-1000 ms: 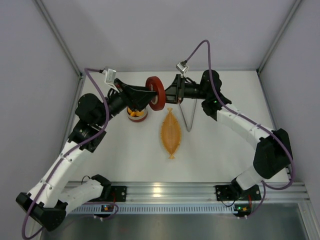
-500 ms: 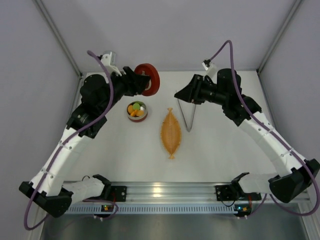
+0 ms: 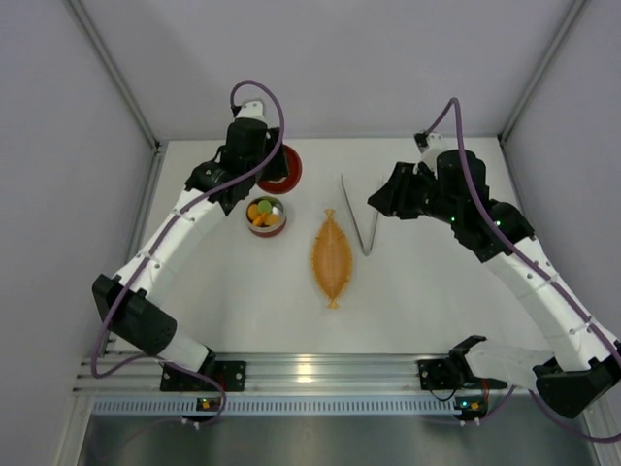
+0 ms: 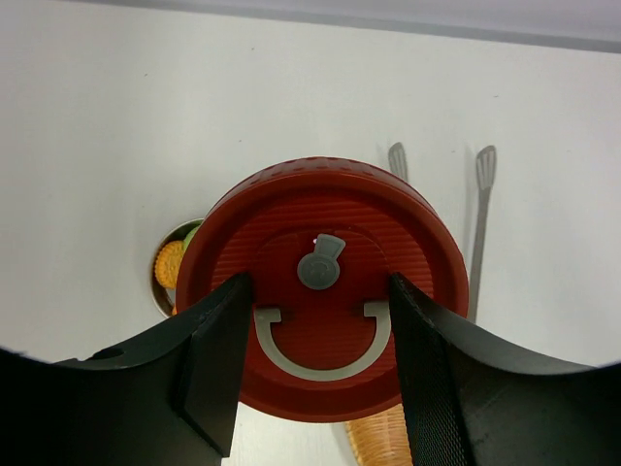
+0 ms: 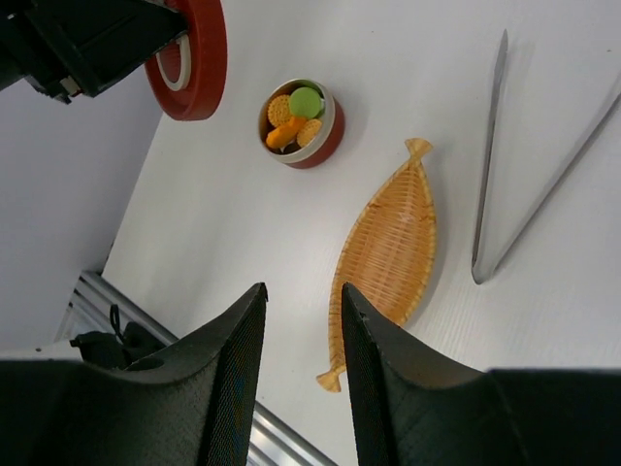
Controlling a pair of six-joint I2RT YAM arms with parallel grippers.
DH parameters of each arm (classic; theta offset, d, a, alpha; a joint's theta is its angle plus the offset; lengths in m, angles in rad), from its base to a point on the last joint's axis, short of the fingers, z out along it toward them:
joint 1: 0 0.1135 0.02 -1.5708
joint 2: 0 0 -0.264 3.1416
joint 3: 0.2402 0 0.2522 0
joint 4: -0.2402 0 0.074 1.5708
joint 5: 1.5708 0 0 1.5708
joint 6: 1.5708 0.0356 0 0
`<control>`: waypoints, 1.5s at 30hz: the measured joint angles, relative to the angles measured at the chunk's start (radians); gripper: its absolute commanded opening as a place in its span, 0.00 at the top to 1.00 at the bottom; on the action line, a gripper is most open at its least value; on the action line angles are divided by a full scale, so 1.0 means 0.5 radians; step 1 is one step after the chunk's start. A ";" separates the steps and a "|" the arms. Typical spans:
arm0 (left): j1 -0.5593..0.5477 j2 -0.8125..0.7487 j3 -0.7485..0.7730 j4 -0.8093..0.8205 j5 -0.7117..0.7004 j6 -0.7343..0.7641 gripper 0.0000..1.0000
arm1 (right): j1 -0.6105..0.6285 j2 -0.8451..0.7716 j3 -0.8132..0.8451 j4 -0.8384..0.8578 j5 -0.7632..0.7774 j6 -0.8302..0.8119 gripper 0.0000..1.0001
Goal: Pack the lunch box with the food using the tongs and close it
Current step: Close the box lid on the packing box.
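At the far left of the table, the left gripper [image 4: 316,301] is clamped on the red lid [image 4: 291,209]. The lid's pale arc is its handle, beside a grey knob, with no legible writing. Just nearer, the lunch box [image 3: 265,216] stands open, holding yellow, orange and green food [image 5: 294,115]. The tongs [image 3: 355,218] lie flat to the right of the orange tray [image 3: 331,257], joined end toward the bases. The right gripper [image 5: 301,309] stands part-open, holding nothing.

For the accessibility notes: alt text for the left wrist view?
The left gripper clamps the round red lid by its pale handle. The open lunch box, food inside, peeks out at the lid's left edge; the tongs lie upper right, the orange tray's end at the bottom.
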State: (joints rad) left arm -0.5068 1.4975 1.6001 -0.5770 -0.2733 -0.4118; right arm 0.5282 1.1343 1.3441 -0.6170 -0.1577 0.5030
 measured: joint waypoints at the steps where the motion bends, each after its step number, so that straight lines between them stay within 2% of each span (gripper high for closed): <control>1: 0.018 0.041 0.013 -0.014 -0.007 0.000 1.00 | 0.000 -0.015 -0.014 -0.017 0.011 -0.014 0.64; 15: 0.356 0.576 0.076 -0.134 0.183 -0.011 1.00 | -0.001 -0.048 -0.152 -0.122 0.036 -0.111 0.64; 30: 0.444 0.773 0.143 -0.269 0.343 -0.008 1.00 | -0.001 -0.049 -0.256 -0.129 0.007 -0.131 0.65; 45: 0.461 0.919 0.092 -0.284 0.349 -0.008 1.00 | -0.001 -0.049 -0.292 -0.127 -0.004 -0.131 0.65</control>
State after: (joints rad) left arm -0.2764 1.9572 1.6463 -0.7189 -0.0990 -0.4160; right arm 0.5278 1.1099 1.1980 -0.6807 -0.1596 0.4374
